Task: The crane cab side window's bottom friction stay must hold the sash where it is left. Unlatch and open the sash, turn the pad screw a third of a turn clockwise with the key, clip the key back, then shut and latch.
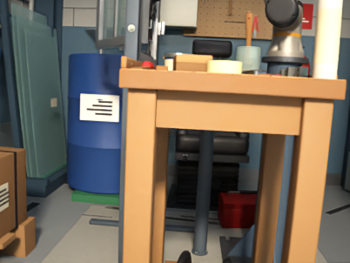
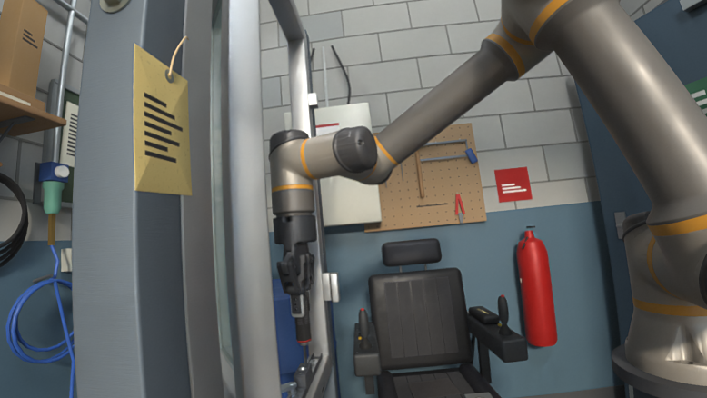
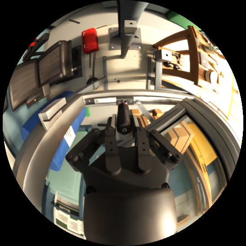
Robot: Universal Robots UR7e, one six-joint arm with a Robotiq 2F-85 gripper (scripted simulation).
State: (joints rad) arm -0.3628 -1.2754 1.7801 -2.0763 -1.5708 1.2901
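Note:
The key (image 3: 124,119), a dark ribbed handle with a red band at its tip, stands upright over the pad screw (image 3: 125,101) on the friction stay along the sash's bottom rail. My gripper (image 3: 124,128) points straight down with the key's handle between its fingers, and they are closed on it and hold it. From the second side camera the gripper (image 2: 297,301) hangs beside the window frame's post, with the key's red tip (image 2: 303,341) just above the stay hardware. The sash (image 3: 195,128) is swung open to my right.
The grey window frame post (image 2: 237,198) stands close at the gripper's left, with a paper tag (image 2: 162,128) on it. Below are a blue drum (image 3: 57,128), an operator seat (image 2: 420,316), a red toolbox (image 1: 237,209) and the wooden bench (image 1: 226,143).

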